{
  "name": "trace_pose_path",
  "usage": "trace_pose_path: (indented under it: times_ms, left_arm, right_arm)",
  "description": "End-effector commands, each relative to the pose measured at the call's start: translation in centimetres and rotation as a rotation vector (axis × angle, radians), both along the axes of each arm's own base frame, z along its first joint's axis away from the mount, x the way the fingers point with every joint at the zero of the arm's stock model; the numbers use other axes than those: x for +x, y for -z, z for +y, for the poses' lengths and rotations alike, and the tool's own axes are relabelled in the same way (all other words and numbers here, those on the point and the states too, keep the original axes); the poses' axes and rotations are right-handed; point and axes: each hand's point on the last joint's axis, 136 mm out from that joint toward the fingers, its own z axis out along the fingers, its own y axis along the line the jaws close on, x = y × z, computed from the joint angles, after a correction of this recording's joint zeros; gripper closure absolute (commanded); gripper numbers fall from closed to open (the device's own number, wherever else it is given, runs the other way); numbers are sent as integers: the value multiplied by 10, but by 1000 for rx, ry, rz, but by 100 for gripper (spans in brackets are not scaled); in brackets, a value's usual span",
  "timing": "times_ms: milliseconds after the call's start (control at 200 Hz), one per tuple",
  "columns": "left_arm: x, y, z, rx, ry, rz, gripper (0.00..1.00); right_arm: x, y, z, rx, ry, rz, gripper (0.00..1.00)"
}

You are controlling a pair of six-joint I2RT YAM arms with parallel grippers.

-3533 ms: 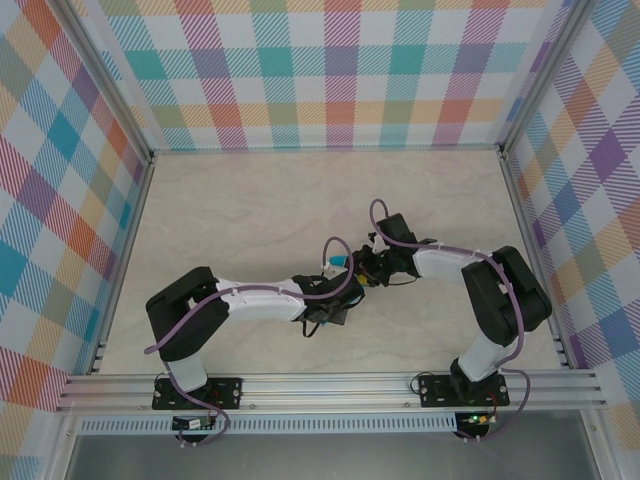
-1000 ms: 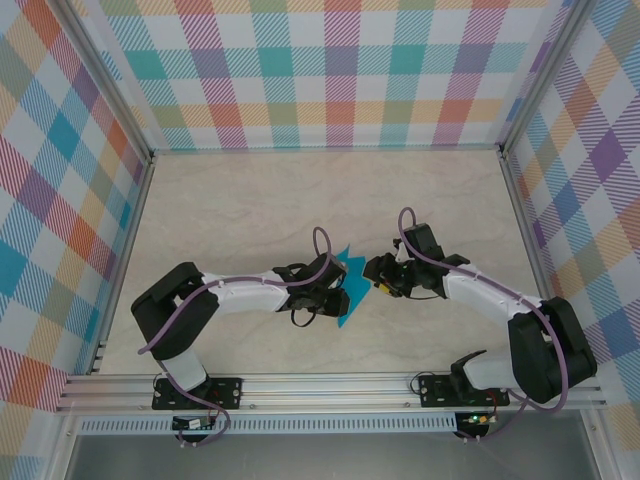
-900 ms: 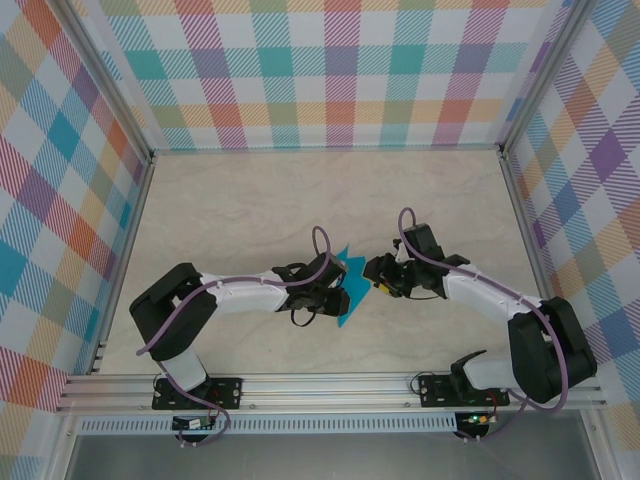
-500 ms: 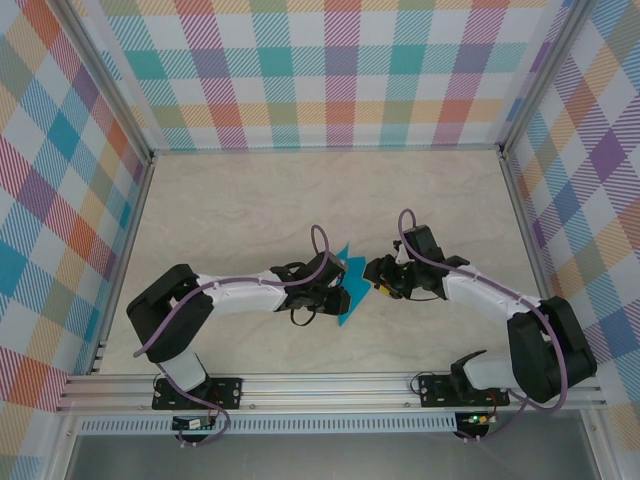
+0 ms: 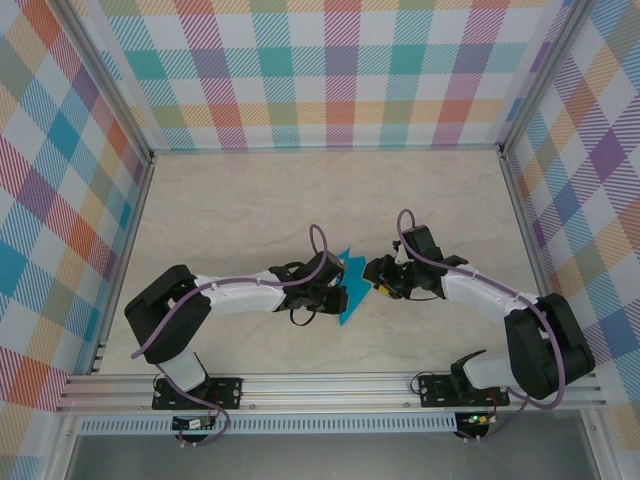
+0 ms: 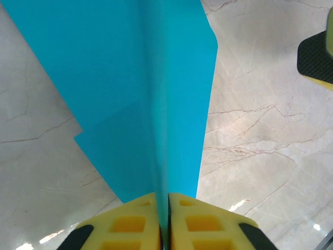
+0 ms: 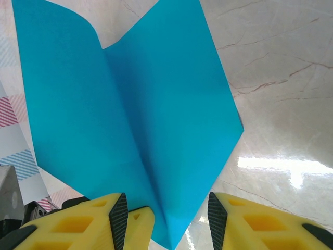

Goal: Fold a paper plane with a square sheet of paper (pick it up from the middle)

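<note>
Teal and sharply creased, the teal paper [image 5: 348, 288] sits over the middle of the marble table [image 5: 250, 200], a touch toward the table's near edge. In the left wrist view the teal paper [image 6: 156, 78] runs straight away from the camera, one long fold down its centre and a flap spreading to each side. And there's the grip: the left gripper [image 6: 163, 200] has its yellow fingers [image 6: 130, 224] pressed together on that centre fold, pinching the paper's near end. From above, the left gripper [image 5: 333, 292] comes in from the table's left half. On the other side, the right gripper [image 5: 373, 275] reaches in from the table's right half and faces the sheet. In its own view the teal paper [image 7: 140, 114] fans out like an open book, its pointed end dipping between the right gripper [image 7: 166, 214] fingers, and the black pads [image 7: 118, 211] stand clearly apart, not clamping it. Plaid walls [image 5: 330, 70] ring the table's far and side edges
</note>
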Motion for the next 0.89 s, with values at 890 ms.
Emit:
trace_pose_path:
  times_ms: [890]
  left_arm:
    - [2, 17, 13, -248, 6, 212, 95]
  right_arm:
    - [-9, -22, 31, 56, -76, -52, 61]
